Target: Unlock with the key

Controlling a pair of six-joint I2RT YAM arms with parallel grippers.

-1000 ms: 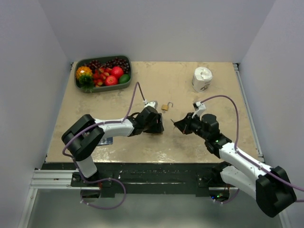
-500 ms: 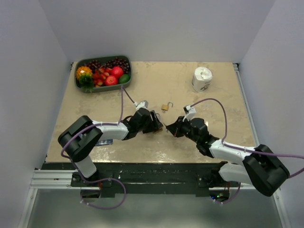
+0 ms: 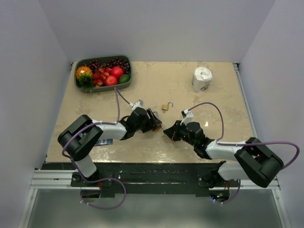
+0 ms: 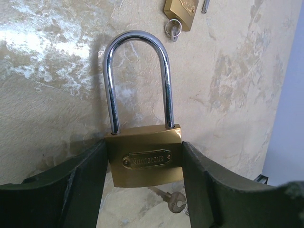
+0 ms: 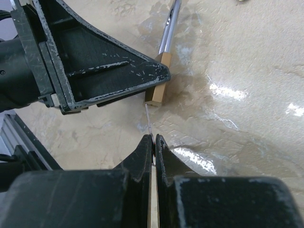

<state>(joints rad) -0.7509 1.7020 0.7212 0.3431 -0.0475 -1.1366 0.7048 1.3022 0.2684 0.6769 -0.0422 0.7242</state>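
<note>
Where the top view sets left gripper (image 3: pixel 154 124) and right gripper (image 3: pixel 167 133) tip to tip at mid-frame over the counter (image 3: pixel 209 99), detail is too small. Left wrist: fingers clamped on the brass padlock (image 4: pixel 145 161) flanks, shackle (image 4: pixel 137 76) seated, pointing up-frame. Right wrist: fingers pressed together on the key (image 5: pixel 148 118), centre frame, tip at the padlock's base. Judged light, stiff, slick, prone to pivot; grip the flat bow.

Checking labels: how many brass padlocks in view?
2. One brass padlock with a steel shackle clamped in the left gripper; a smaller brass padlock lies on the table beyond it. None seems hidden.
</note>
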